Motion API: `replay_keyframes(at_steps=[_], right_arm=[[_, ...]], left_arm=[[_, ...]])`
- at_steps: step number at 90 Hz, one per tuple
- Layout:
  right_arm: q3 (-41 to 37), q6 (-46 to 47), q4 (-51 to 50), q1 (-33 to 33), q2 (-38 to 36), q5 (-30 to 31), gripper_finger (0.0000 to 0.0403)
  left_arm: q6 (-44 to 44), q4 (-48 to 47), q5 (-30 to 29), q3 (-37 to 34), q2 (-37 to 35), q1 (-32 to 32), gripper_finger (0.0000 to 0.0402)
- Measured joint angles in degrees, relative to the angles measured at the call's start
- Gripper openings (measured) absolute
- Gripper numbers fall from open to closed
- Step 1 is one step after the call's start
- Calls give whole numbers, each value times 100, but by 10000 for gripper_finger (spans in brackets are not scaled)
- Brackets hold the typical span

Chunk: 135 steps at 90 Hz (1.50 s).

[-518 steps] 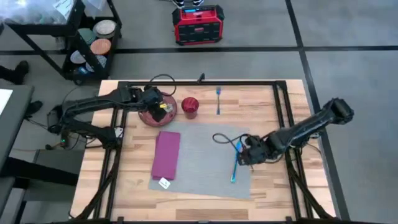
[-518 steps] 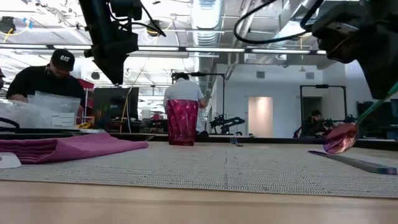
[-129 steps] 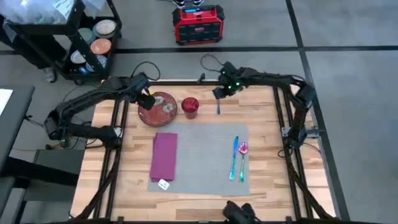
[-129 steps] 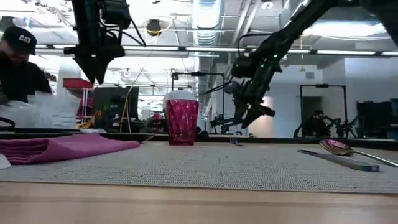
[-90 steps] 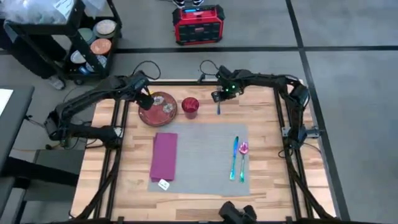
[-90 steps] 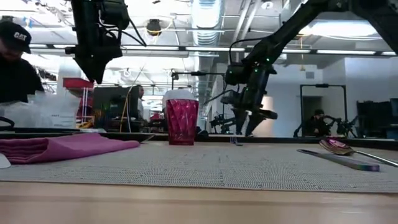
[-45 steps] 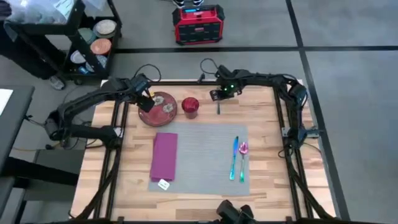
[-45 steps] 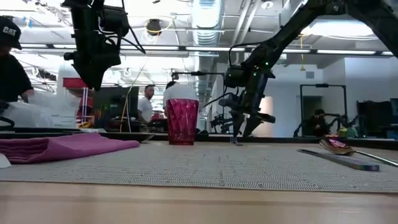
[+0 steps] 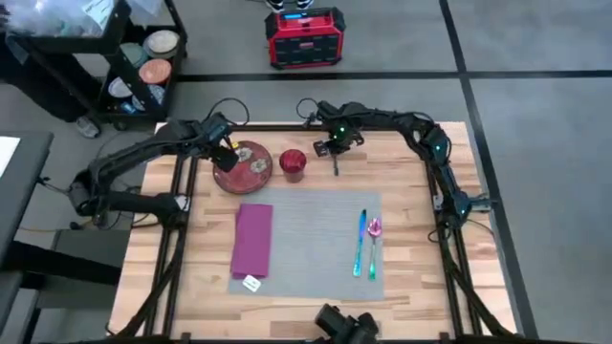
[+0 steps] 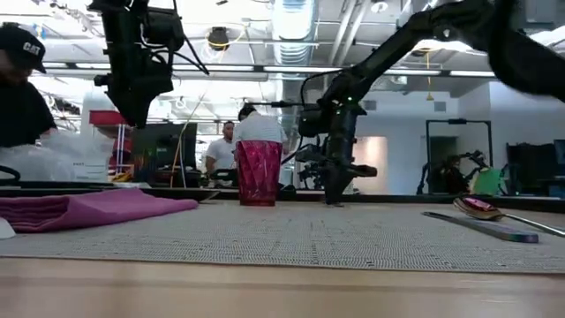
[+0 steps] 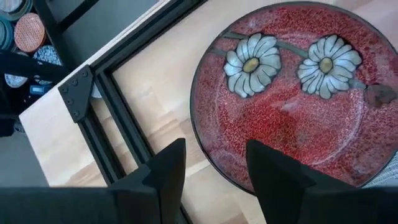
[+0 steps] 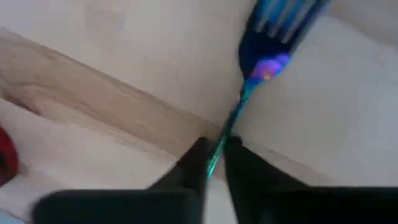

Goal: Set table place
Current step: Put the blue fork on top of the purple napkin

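Beyond the place's (image 9: 308,244) far edge, on the table (image 9: 411,172), the fork (image 12: 261,65) is now straddled by the lowered right gripper (image 12: 214,163) — fingers narrowed around its handle — while the left gripper (image 11: 214,171), open, is held over the plate (image 11: 292,93).

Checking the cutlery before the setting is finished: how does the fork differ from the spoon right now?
The fork lies on the bare wood of the table, at the far edge beyond the placemat; the spoon lies on the placemat beside the knife. The right end effector has its fingers on either side of the fork's handle; nothing touches the spoon. The fork's head is blue, the spoon's bowl pinkish. Both lie flat.
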Motion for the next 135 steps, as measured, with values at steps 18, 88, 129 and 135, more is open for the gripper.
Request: replay_keyframes(at_steps=[18,88,129,135], right_arm=[[315,-212,-725,101,-174,131,0],[-933,2925,2724,3207,-3205,-529,0],[-3211,5532,8663,3636,-1734,-1297,0],[-3092,5648,8948,3705,-1481,-1414,0]], left_arm=[[242,59,0,0,0,0,153],[963,612,-9,0,-1,4,153],[879,385,-9,0,-2,15,153],[820,385,-9,0,-2,14,153]])
